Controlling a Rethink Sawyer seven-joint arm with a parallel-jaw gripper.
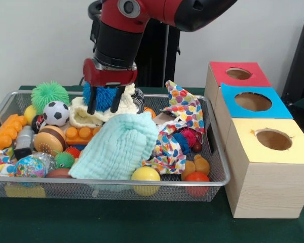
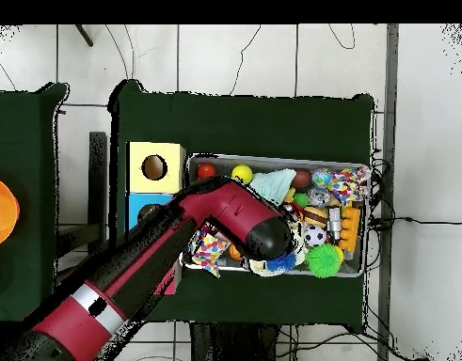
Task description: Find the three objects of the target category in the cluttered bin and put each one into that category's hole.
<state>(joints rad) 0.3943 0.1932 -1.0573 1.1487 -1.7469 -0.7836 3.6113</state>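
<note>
Fingers spread over cream cloth, no writing

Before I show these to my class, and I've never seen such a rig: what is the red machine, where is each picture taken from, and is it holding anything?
The red and black machine is a robot arm ending in a gripper. One picture looks across the table at it; the other looks straight down, where the arm crosses the scene. A wire mesh bin holds toys and cloths: a mint green cloth, a polka-dot cloth, a small soccer ball, a green spiky ball and a yellow ball. Beside it stand wooden boxes with holes, topped red, blue and yellow. The gripper hangs over a blue spiky toy on a cream cloth; I cannot tell whether it grips anything.
</note>
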